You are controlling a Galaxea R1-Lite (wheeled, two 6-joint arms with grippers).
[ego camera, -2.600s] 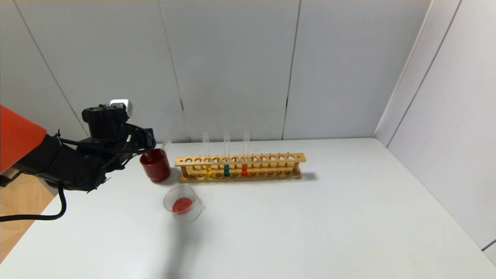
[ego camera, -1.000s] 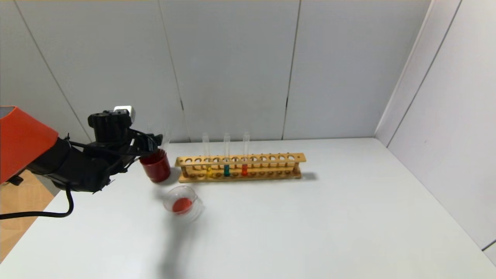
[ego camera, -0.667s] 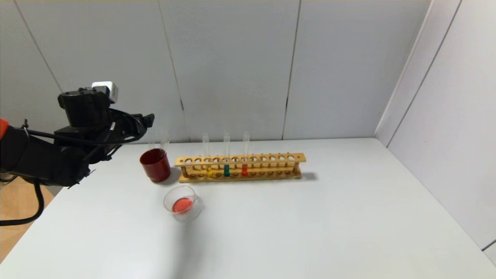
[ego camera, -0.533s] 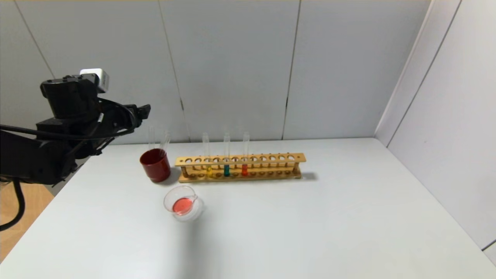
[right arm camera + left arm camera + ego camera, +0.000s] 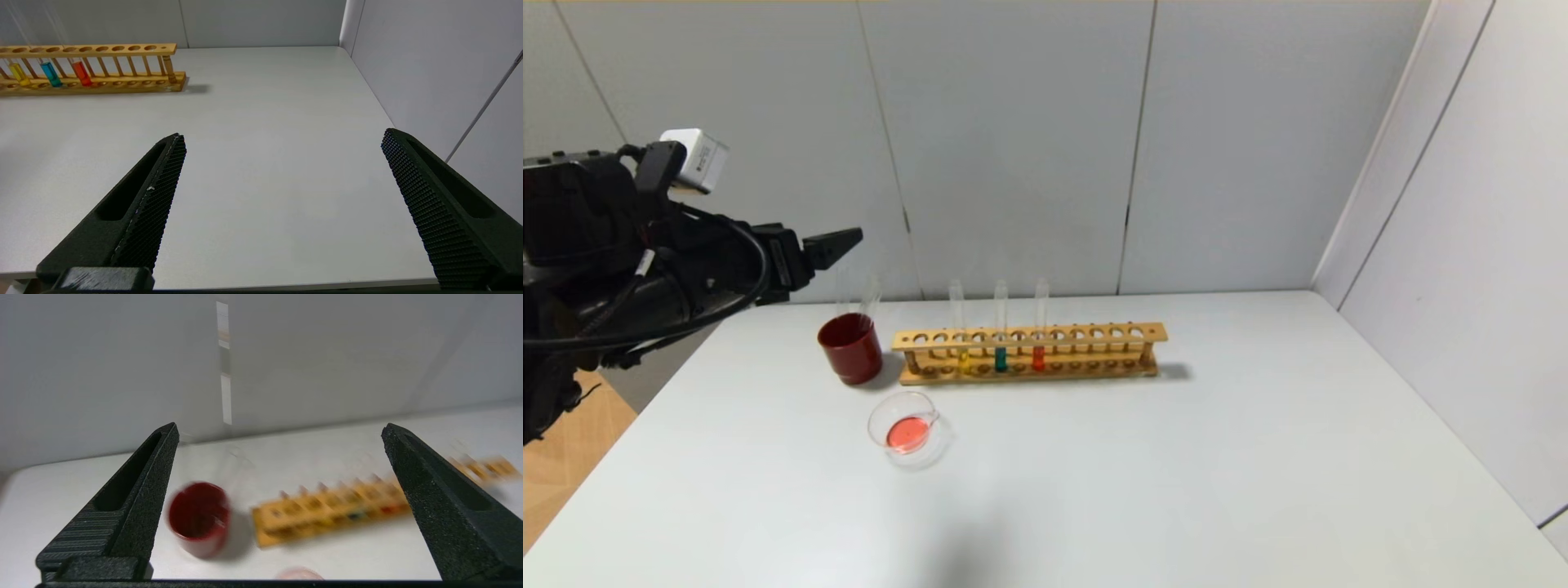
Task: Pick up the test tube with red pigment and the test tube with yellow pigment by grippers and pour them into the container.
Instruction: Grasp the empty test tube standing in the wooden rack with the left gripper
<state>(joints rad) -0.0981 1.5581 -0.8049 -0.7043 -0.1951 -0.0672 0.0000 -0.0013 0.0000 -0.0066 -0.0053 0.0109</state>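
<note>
The test tube with yellow pigment (image 5: 962,358) stands in the wooden rack (image 5: 1094,335), beside a teal tube (image 5: 1001,358) and a tube with orange-red liquid (image 5: 1038,357); the yellow one also shows in the right wrist view (image 5: 18,73). The container (image 5: 908,430) sits in front of the rack and holds coral-red liquid. Two empty clear tubes (image 5: 872,294) lean in the dark red cup (image 5: 850,349). My left gripper (image 5: 837,243) is open and empty, raised above and left of the cup (image 5: 199,518). My right gripper (image 5: 282,136) is open and empty over bare table, far from the rack.
The rack (image 5: 335,510) has several free holes on its right part. Grey wall panels close the back and right of the white table (image 5: 1176,474). The table's left edge drops to a wooden floor (image 5: 556,457).
My left gripper let go of a clear tube into the dark red cup, then rose and drew back to the left. The rack and container have not moved.
</note>
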